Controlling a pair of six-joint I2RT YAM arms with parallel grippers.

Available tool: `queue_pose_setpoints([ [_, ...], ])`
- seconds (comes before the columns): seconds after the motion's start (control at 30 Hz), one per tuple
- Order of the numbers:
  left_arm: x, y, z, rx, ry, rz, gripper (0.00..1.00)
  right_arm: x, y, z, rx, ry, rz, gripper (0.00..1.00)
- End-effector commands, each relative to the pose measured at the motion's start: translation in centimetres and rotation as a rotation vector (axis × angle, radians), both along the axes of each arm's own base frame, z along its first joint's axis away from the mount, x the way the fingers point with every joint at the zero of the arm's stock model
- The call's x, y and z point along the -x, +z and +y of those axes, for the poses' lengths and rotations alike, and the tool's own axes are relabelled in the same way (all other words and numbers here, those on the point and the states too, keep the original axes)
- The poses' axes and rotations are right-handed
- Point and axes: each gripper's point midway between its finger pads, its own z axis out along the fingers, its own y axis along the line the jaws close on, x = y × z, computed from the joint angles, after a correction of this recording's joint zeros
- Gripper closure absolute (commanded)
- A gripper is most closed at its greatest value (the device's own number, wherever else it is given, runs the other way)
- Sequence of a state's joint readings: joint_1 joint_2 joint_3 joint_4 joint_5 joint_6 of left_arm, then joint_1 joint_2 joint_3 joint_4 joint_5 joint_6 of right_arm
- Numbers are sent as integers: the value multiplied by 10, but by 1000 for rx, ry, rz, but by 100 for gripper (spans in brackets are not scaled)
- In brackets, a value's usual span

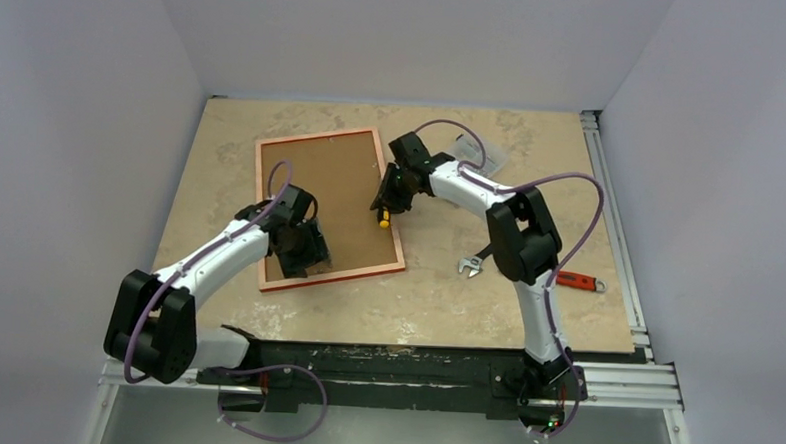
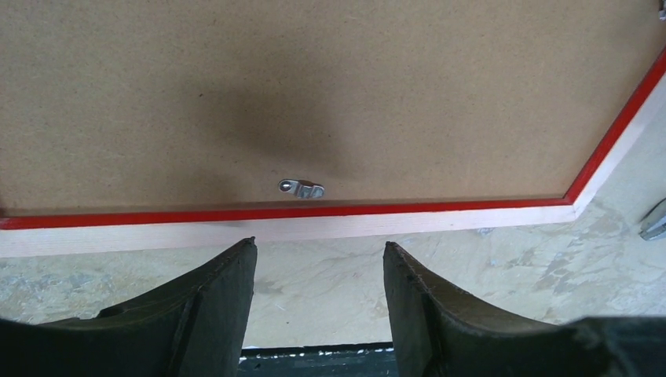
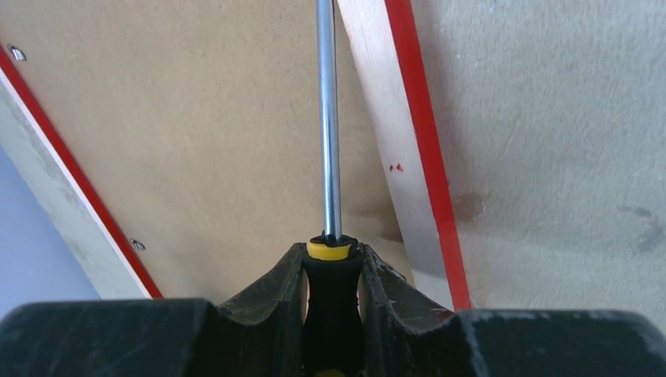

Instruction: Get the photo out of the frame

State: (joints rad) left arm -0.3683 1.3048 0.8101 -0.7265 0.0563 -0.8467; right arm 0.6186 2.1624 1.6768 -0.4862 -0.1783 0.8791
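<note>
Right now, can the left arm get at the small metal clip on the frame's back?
Probably yes. The left fingers are open near the frame edge, and the metal clip lies just ahead on the brown board with nothing between them.

a robotics lab test cell rather than a lived-in room. plain pale walls [image 1: 83, 118] box in a beige marbled tabletop [image 1: 465, 305] on three sides, and slotted aluminium rails [image 1: 622, 384] run along its near and right edges. a white-and-black left arm [image 1: 217, 259] and right arm [image 1: 540, 309] are bolted at the near rail, trailing purple cables [image 1: 583, 185]. workshop gear shows too: a silver wrench [image 1: 470, 266] on the tabletop and a black-handled screwdriver [image 3: 328, 118] with a yellow collar.
</note>
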Motion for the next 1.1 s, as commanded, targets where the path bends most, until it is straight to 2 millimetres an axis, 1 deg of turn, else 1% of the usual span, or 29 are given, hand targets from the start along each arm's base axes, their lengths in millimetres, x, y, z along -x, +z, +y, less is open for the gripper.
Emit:
queue_pose_setpoints([
  [0.0, -1, -9, 9, -29, 40, 5, 42, -15, 7, 3, 3, -50, -3, 100],
  [0.17, 1, -15, 13, -42, 61, 30, 42, -26, 0, 8, -6, -69, 4, 100],
  [0.4, 3, -17, 31, -107, 113, 40, 42, -37, -7, 10, -1, -57, -3, 100],
  [0.7, 4, -18, 33, -106, 116, 45, 43, -47, -6, 13, -12, 17, -21, 100],
  [0.87, 4, -18, 34, -107, 114, 47, 43, -49, -10, 15, -27, 35, -19, 100],
  [1.07, 4, -17, 35, -109, 113, 43, 44, -42, -20, 21, -39, 132, -4, 100],
])
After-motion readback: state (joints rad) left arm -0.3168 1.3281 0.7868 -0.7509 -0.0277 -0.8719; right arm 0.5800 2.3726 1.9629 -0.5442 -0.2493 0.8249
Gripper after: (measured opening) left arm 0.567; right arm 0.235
